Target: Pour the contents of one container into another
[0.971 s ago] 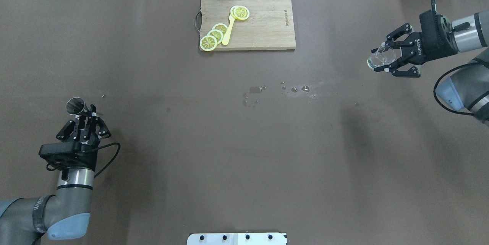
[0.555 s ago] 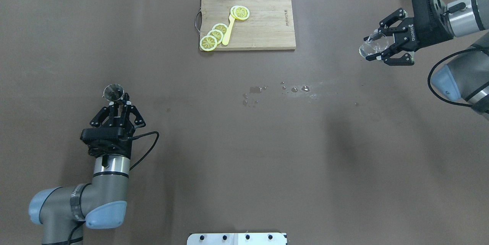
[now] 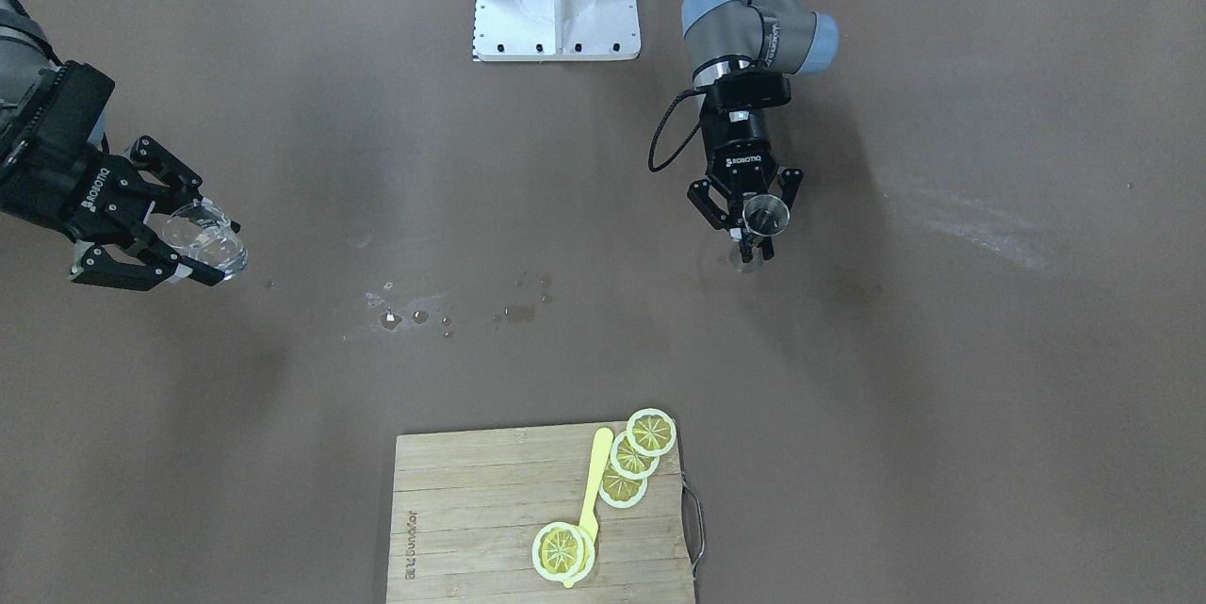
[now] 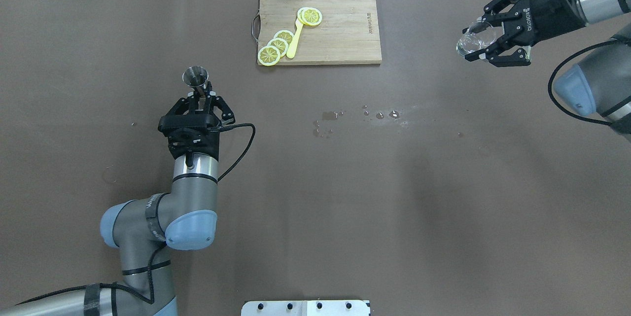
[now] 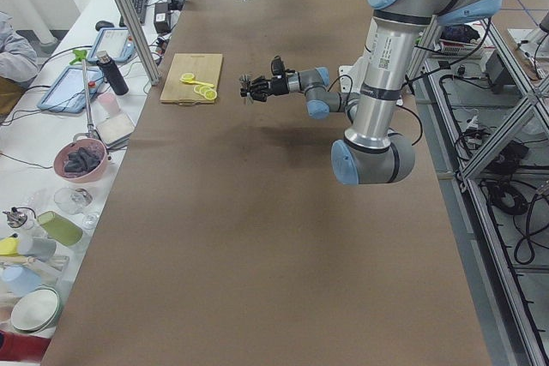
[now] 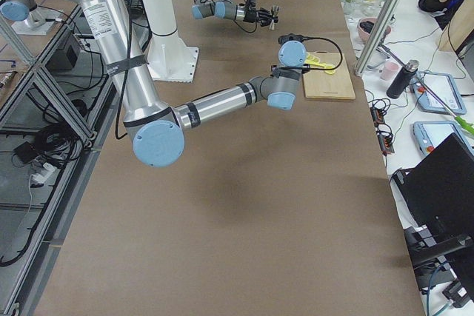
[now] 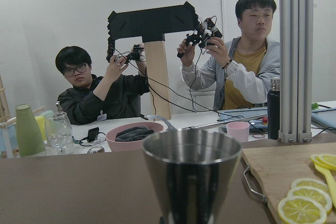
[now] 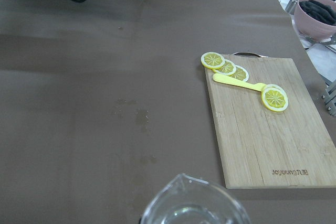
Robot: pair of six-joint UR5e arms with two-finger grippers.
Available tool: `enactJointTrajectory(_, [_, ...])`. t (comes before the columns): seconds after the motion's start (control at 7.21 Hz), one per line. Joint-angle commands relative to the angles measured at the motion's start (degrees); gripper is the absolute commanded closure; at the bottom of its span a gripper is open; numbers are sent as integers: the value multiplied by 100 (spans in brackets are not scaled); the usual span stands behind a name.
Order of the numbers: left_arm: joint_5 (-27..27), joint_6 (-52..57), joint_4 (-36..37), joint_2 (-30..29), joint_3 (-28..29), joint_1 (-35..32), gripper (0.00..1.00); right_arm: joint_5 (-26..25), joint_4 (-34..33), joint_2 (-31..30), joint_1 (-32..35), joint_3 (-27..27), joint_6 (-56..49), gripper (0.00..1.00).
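Note:
The steel jigger (image 4: 195,77) is held upright above the table, left of centre. My left gripper (image 4: 199,96) is shut on its narrow waist. The left wrist view shows the jigger's upper cone (image 7: 191,177) close up; the front-facing view shows the jigger (image 3: 765,214) in the left gripper (image 3: 752,242). At the far right, raised off the table, the clear glass beaker (image 4: 472,40) sits between the fingers of my right gripper (image 4: 478,43), which is shut on it. The beaker's lip (image 8: 193,203) fills the bottom of the right wrist view. The two containers are far apart.
A wooden cutting board (image 4: 340,30) with lemon slices (image 4: 277,46) and a yellow utensil (image 4: 296,37) lies at the far middle. Water drops (image 4: 365,115) spot the table centre. The white robot base (image 4: 305,307) is at the near edge. Operators and clutter are beyond the far edge.
My left arm has carried the jigger right and toward the far side of the table. My right gripper has moved farther away and slightly left with the beaker.

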Motion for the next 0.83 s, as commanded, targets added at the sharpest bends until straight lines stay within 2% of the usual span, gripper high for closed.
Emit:
enactJointTrajectory(0.0, [-315, 1187, -397, -612, 146, -43, 100, -73, -1381, -58, 60, 721, -858, 100])
enactJointTrajectory(0.14, [-492, 1778, -940, -632, 215, -43, 100, -82, -1989, -40, 69, 907, -1289, 100])
enactJointTrajectory(0.28, [-711, 1984, -1102, -667, 259, -69, 100, -108, -2335, 29, 70, 1005, -1406, 100])
enactJointTrajectory(0.42, [-792, 2012, -1095, -1093, 564, -60, 100, -273, -2686, 56, 70, 1145, -1442, 100])
enactJointTrajectory(0.69, [-836, 2013, -1025, -1588, 812, -60, 100, -459, -3635, 336, 17, 1515, -1443, 100])
